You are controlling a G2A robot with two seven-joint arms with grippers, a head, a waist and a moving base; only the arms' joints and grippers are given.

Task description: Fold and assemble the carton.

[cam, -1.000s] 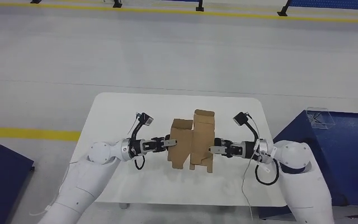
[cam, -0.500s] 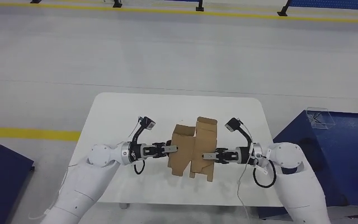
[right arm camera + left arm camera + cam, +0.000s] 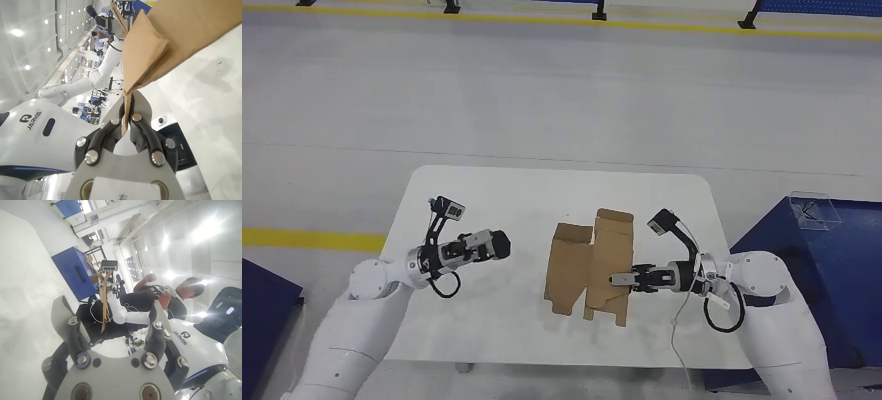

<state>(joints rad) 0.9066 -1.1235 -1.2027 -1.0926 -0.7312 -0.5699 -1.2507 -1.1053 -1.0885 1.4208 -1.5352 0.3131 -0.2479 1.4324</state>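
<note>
Above the table (image 3: 492, 200) — right claw (image 3: 129, 100) clamped on carton (image 3: 587, 272) edge | left claw (image 3: 107, 305) spread wide, empty, well apart.

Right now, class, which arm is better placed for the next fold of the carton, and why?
The right. The right claw is shut on an edge of the carton, so it can likely steer the next fold. The left claw is open, holds nothing and sits apart from the carton.
</note>
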